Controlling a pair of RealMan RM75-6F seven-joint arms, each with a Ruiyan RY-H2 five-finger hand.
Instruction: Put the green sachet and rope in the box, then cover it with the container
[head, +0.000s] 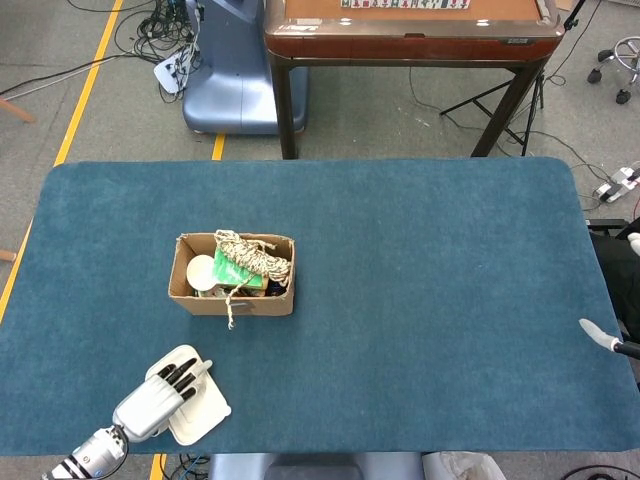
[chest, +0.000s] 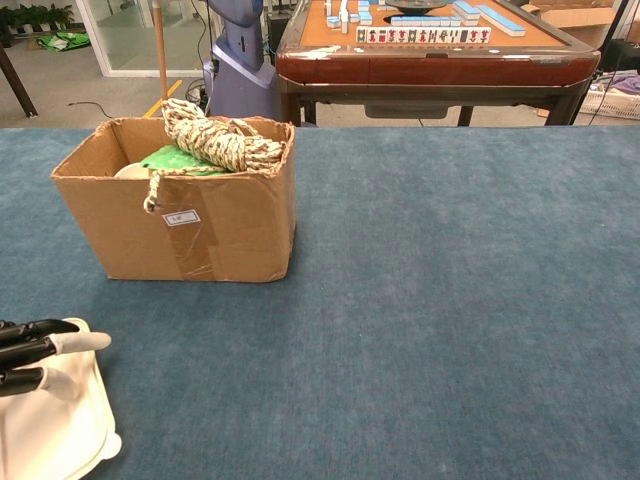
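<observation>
The cardboard box (head: 232, 301) stands left of the table's middle, also seen in the chest view (chest: 180, 225). A coil of rope (head: 256, 255) (chest: 215, 140) lies on top of a green sachet (head: 235, 270) (chest: 175, 160) inside it, with one rope end hanging over the front wall. At the near left corner my left hand (head: 158, 402) (chest: 28, 352) is open on the white container (head: 205, 412) (chest: 55, 430), fingers laid over its top. Only a fingertip of my right hand (head: 600, 337) shows at the table's right edge.
A white round object (head: 201, 272) also sits in the box. The blue-covered table (head: 430, 300) spreads to the right of the box. Beyond the far edge stand a brown mahjong table (head: 410, 30) and a blue machine base (head: 235, 85).
</observation>
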